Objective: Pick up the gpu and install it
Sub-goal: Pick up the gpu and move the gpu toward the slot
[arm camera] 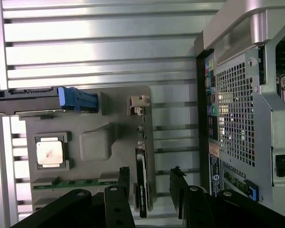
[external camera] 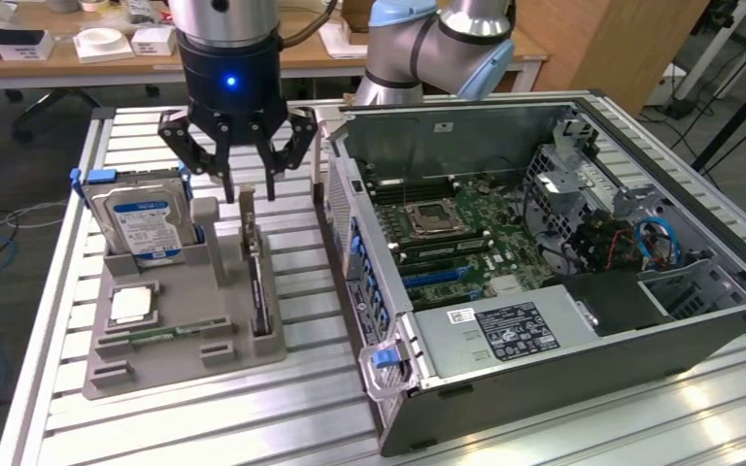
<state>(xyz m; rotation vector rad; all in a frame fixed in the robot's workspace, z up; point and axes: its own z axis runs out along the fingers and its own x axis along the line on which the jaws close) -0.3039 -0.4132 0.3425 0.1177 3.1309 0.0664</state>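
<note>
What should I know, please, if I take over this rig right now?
Claw: open and holding nothing. It hangs just above the gpu, and in the wrist view a finger sits on either side of the card without touching it.
Gpu: stands on edge in a slot of the grey holder, next to the open computer case.
Done: the claw is lined up over the card.
Left: the gpu is not yet gripped, lifted or installed in the case.
</note>
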